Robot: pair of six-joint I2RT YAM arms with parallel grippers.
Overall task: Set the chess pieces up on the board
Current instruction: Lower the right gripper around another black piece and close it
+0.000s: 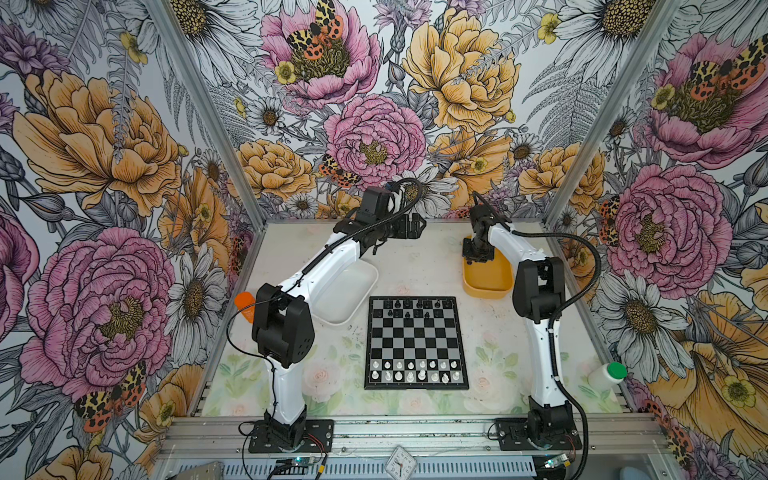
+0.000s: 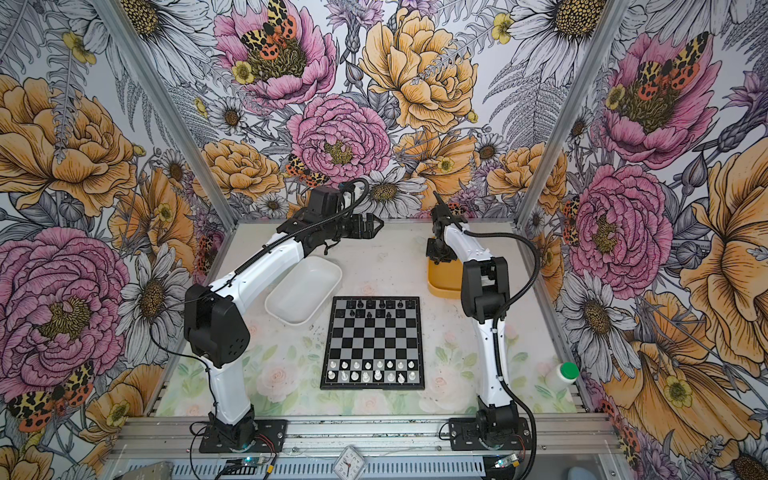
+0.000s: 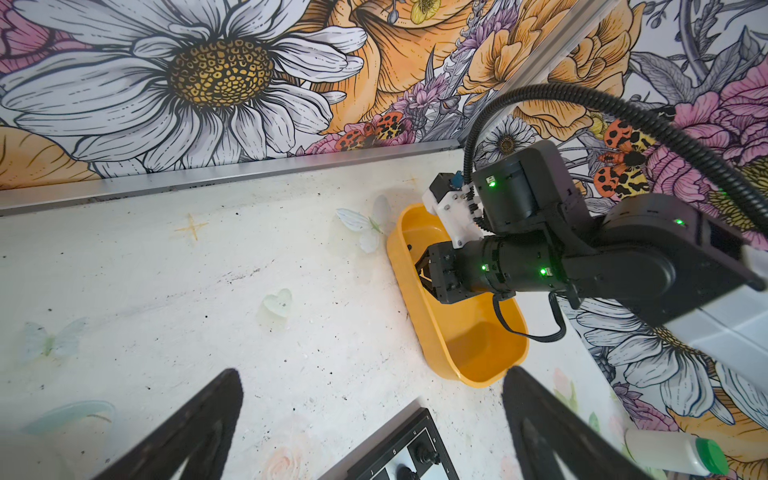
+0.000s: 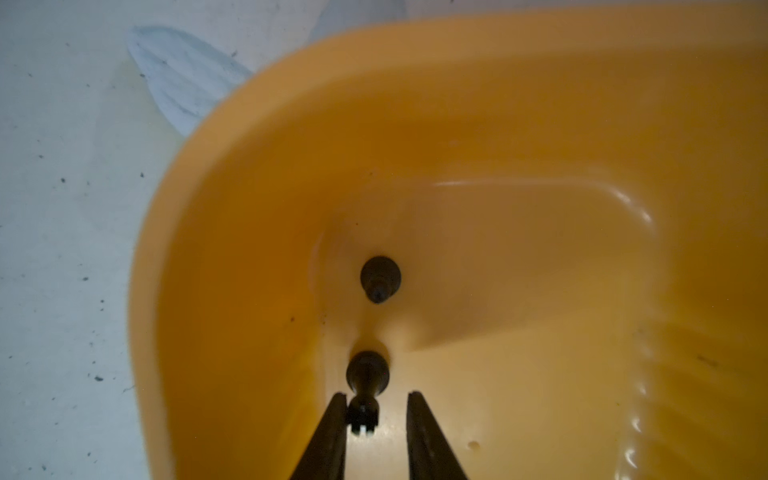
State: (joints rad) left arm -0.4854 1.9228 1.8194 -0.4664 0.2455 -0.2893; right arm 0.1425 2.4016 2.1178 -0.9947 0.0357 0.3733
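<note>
The board [image 1: 417,336] lies at the middle of the table between the two arms, and the job looks well past halfway. The white chessmen [image 1: 410,365] stand in two rows along its near edge, and both rows look full. The black chessmen [image 1: 407,314] on the far side make only a ragged line, with several squares of their two rows bare. By this showing, what is left is black's side alone. Just beyond the board's far right corner sits the yellow tub [image 1: 486,291], and the right gripper [image 4: 376,399] is down inside it. Its jaws are set close around a black piece [image 4: 366,372]: one finger touches the piece's head and the other stands just clear, so the grip does not look made yet. A second black piece [image 4: 380,276] sits a little further along the tub floor. Whether more remain hidden under the arm cannot be told. The white tub [image 1: 353,291], just off the board's far left corner, shows no pieces, which fits white's side being finished. Behind the board, above the table, hangs the left gripper [image 1: 417,226], jaws spread wide and holding nothing
</note>
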